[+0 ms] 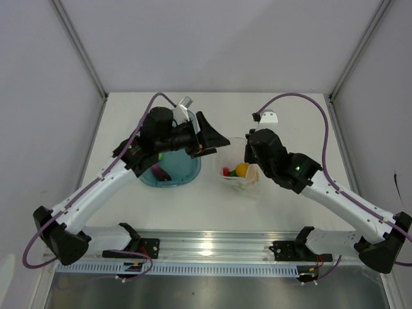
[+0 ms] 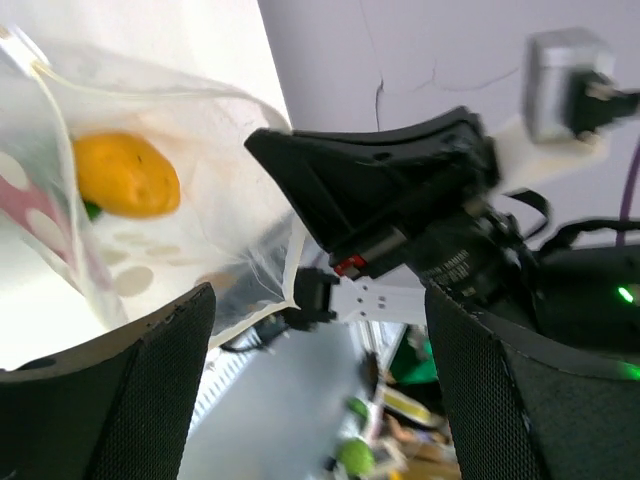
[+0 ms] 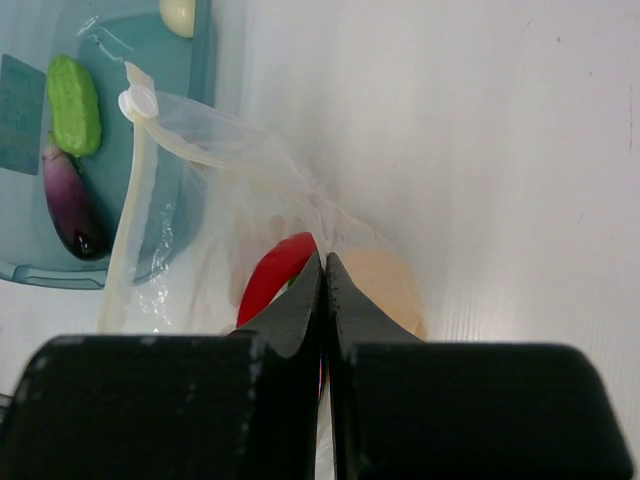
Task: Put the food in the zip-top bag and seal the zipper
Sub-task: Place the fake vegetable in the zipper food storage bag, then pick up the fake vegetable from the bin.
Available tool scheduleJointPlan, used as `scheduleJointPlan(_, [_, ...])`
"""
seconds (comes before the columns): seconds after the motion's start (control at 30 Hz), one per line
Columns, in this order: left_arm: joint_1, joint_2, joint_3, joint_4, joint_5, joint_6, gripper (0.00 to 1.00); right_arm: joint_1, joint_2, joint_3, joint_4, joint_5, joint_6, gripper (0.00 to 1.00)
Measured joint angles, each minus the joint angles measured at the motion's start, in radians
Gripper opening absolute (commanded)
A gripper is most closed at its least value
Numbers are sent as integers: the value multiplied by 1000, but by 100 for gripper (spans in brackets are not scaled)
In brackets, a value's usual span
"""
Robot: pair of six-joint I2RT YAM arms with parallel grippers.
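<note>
**Hold state.** The right gripper (image 3: 324,268) is closed, its two fingers pressed together on the film of the zip-top bag (image 3: 220,180). This pinch appears to serve as an anchor: it keeps the bag raised off the table (image 1: 290,129) with its mouth turned toward the left arm. The left gripper (image 2: 315,330) stands wide and holds nothing. It is poised between the bag and the teal tub (image 1: 193,170), with its camera looking into the bag.

**Location of task items.**
- The bag sits near the middle of the table, slightly toward the right edge. The red chili (image 3: 272,280) and the yellow-orange piece (image 2: 125,175) lie inside it.
- The light green pod (image 3: 75,105), purple piece (image 3: 68,205) and white ball (image 3: 178,12) lie in the tub, which sits left of centre, just beside the bag.
- The zipper (image 3: 128,220) runs along the bag edge nearest the tub and is unsealed.

Judgement: loading is partly done and sealing has not begun.

**Clearance.**
- The mouth edge is close to the tub rim, so the route from tub to bag is short.
- The far half of the table offers open room for repositioning.
- The gap between the two grippers is narrow. Any reach into the bag passes close to the right fingers, and the loose film could fold across the opening.
</note>
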Motion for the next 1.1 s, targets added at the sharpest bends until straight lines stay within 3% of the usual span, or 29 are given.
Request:
scheduleJointPlan(0.2, [56, -130, -9, -32, -111, 122, 79, -14, 0, 0, -23, 0, 2, 0])
scheduleJointPlan(0.43, [204, -130, -11, -108, -248, 215, 77, -38, 0, 0, -33, -1, 4, 0])
scheduleJointPlan(0.5, [230, -115, -4, -147, -322, 234, 80, -42, 0, 0, -36, -2, 4, 0])
scheduleJointPlan(0.73, [335, 127, 163, -345, -558, 272, 80, -43, 0, 0, -36, -11, 5, 0])
scheduleJointPlan(1.1, [461, 459, 223, -482, -657, 353, 78, -43, 1, 0, -35, -35, 4, 0])
